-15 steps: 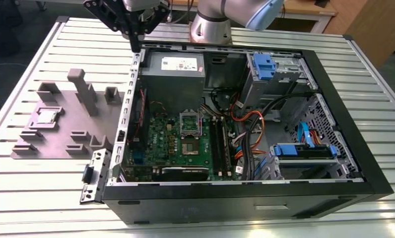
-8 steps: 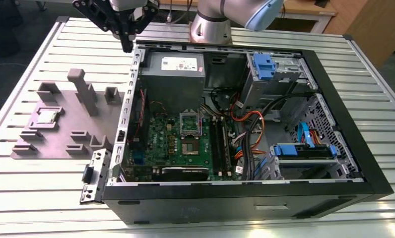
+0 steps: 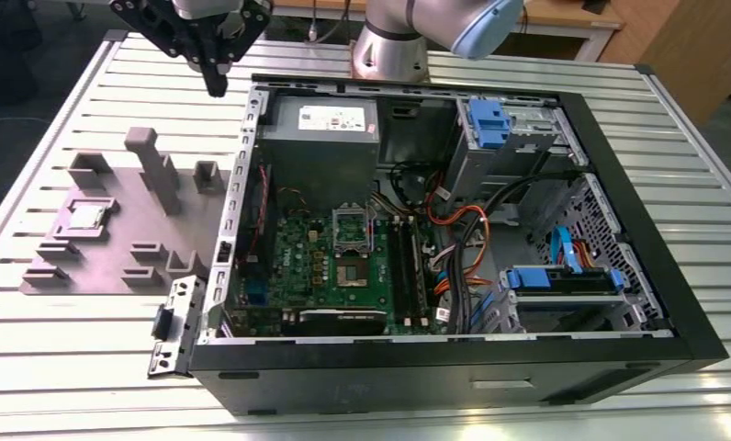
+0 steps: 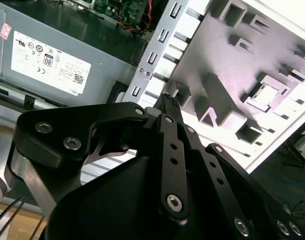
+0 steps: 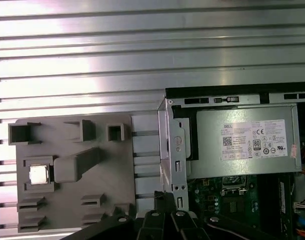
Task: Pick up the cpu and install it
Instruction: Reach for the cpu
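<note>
One gap matters — the cpu (image 3: 84, 216) lies in its grey tray (image 3: 108, 268), below the closed, empty pincer (image 3: 216, 88) and well apart — on the side away from the computer case (image 3: 464, 378).

**Chip in its tray, gripper over the case edge**

In the first wrist view a ribbed metal table (image 5: 142, 50) carries a grey plastic tray (image 5: 110, 165) with raised blocks and pockets. The cpu (image 5: 39, 174) lies flat in a square pocket of the tray, just beside a long slanted block (image 5: 75, 167). An open computer case (image 5: 217, 92) stands next to the tray. Inside it, a grey power supply (image 5: 212, 150) bears a white label (image 5: 257, 140), and a green circuit board (image 5: 217, 200) lies beyond it. The black gripper (image 5: 165, 197), fingers together at the tip, hangs over the case's perforated metal wall (image 5: 175, 150), well apart from the cpu.
</note>
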